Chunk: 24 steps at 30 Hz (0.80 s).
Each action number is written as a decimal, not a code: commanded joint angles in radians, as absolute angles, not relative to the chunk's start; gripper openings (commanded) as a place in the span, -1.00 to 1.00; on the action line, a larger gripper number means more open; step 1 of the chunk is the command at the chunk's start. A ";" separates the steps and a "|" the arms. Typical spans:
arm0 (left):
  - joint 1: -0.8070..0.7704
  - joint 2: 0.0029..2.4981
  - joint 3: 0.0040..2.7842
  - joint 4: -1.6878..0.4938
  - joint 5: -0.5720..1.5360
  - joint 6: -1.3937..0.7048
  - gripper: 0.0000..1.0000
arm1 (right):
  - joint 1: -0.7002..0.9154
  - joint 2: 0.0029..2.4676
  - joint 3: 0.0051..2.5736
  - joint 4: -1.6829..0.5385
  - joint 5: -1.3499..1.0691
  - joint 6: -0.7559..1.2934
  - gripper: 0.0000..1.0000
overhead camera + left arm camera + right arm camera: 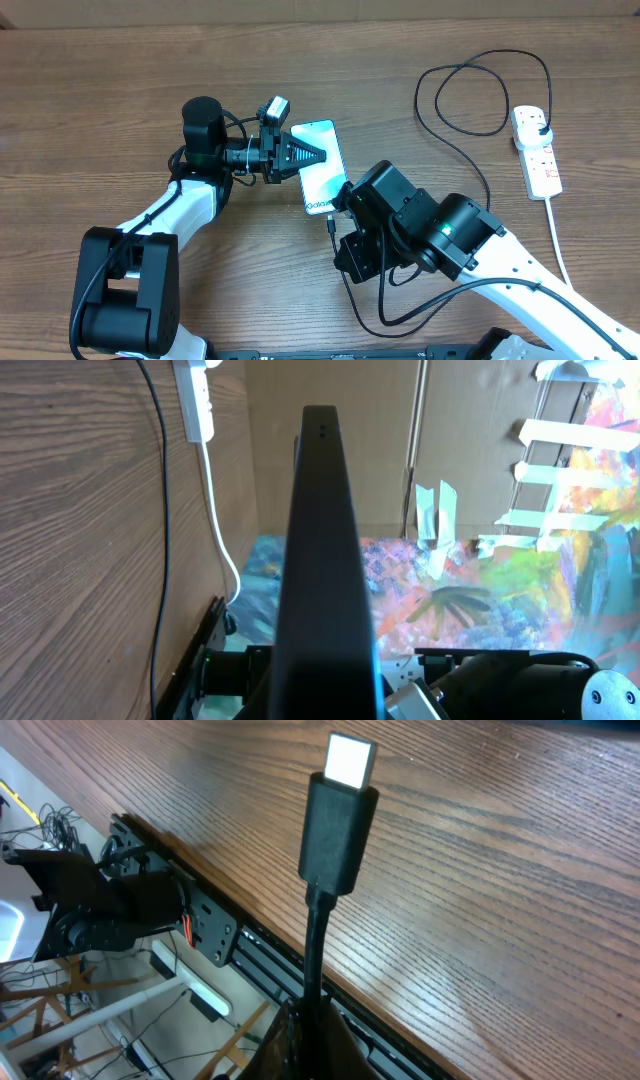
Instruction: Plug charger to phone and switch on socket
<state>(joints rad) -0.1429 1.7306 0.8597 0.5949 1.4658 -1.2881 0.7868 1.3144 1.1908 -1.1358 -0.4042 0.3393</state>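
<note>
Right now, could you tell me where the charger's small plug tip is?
Overhead, the charger tip sits mid-table, just off the phone's near end, held by the right gripper.

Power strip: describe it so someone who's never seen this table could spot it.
Look at the wooden table from overhead and go to its right side. There lies the power strip, a long white bar with a white plug in its far end. Its thick white cord sets it apart from the thin black cable beside it.

Wooden table [80, 100] (brown, grained)
</note>
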 commanded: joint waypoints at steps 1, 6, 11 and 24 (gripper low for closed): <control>-0.145 1.734 0.886 0.599 1.511 -1.304 -0.92 | 0.791 1.335 1.192 -1.127 -0.411 0.332 -0.92; -0.145 1.734 0.886 0.600 1.539 -1.249 -0.92 | 0.791 1.337 1.192 -1.127 -0.411 0.333 -0.92; -0.145 1.734 0.886 0.600 1.542 -1.213 -0.91 | 0.791 1.337 1.192 -1.127 -0.411 0.332 -0.92; -0.145 1.734 0.886 0.599 1.457 -1.174 -0.92 | 0.791 1.336 1.192 -1.143 -0.424 0.332 -0.92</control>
<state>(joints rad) -0.1425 1.7306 0.8597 0.5949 1.4780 -1.2003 0.7872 1.3380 1.1908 -1.1454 -0.4118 0.3397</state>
